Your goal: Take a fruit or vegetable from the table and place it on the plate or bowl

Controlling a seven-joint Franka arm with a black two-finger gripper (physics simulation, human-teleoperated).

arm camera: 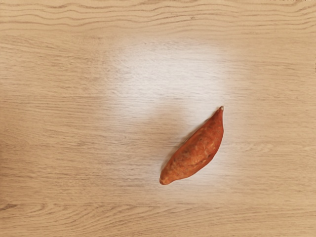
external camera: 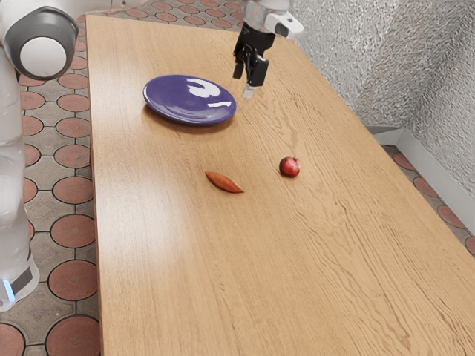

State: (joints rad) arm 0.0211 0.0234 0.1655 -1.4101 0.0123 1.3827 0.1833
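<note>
At the exterior view's left, plate (external camera: 189,99) on the table (external camera: 334,259). Next, lying flat on the wood well apart from it, sweet potato (external camera: 223,182): likely firm, light, rough-skinned; best pinched across the thick middle, not the tapered ends. Then gripper (external camera: 245,83), hanging beside the plate's rim, jaws apart, empty. Farthest toward that view's right, red fruit (external camera: 289,167).

glossy blue plate (external camera: 189,99), wood-grain table (external camera: 297,259) w/ sheen, rough-skinned sweet potato (arm camera: 195,149)
</note>
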